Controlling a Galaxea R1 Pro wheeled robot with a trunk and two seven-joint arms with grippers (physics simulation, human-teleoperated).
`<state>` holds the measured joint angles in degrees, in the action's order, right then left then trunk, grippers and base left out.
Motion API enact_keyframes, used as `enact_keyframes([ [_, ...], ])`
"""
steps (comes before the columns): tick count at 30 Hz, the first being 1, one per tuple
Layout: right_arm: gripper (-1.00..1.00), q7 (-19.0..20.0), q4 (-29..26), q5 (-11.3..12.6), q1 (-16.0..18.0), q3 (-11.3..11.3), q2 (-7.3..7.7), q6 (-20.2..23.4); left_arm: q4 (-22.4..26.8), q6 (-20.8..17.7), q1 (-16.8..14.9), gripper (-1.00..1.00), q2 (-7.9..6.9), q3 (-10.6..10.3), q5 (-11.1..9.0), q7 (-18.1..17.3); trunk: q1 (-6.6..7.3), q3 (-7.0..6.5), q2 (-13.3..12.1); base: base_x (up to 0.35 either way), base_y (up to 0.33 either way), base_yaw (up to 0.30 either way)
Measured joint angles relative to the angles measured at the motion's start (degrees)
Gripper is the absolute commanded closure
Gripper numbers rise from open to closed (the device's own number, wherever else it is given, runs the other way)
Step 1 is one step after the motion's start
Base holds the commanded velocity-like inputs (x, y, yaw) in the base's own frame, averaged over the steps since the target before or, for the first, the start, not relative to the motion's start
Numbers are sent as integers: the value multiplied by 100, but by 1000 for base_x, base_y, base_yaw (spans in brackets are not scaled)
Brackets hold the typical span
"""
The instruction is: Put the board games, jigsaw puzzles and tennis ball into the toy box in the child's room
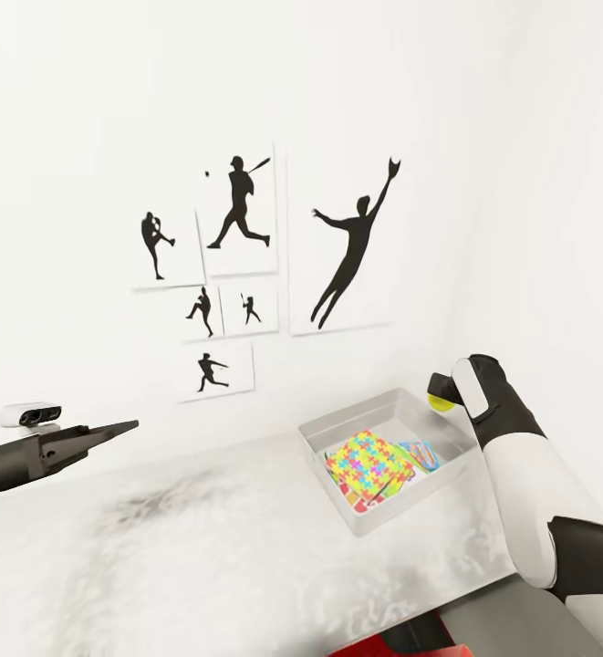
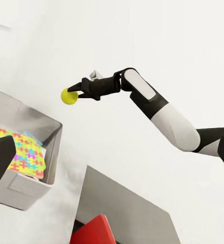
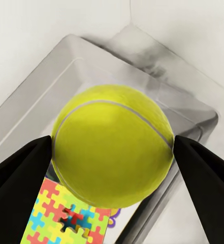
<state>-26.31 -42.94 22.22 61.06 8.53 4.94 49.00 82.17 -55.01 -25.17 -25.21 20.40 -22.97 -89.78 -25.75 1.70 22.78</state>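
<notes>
The toy box (image 1: 388, 415) was set on the table (image 1: 201, 547), toward its right side and close to the wall behind it. A jigsaw puzzle (image 1: 367, 459) was laid inside the box on top of the other flat things, with a board game (image 1: 420, 452) partly covered at its right. The tennis ball (image 1: 441, 400) was held by the right hand (image 1: 443, 391) above the box's far right corner, clear of the rim. The left hand (image 1: 119, 427) was held over the table's left part, well apart from the box. Pictures (image 1: 246, 265) were hung on the wall behind the table.
</notes>
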Motion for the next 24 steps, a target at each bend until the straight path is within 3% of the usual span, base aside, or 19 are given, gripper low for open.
enact_keyframes([
  [24, 100, 9, 11, 2, -16, -6, -3, 2, 0, 7, 0, -100, 2, -5, 6, 0, 0, 225, 0, 0, 0, 0],
])
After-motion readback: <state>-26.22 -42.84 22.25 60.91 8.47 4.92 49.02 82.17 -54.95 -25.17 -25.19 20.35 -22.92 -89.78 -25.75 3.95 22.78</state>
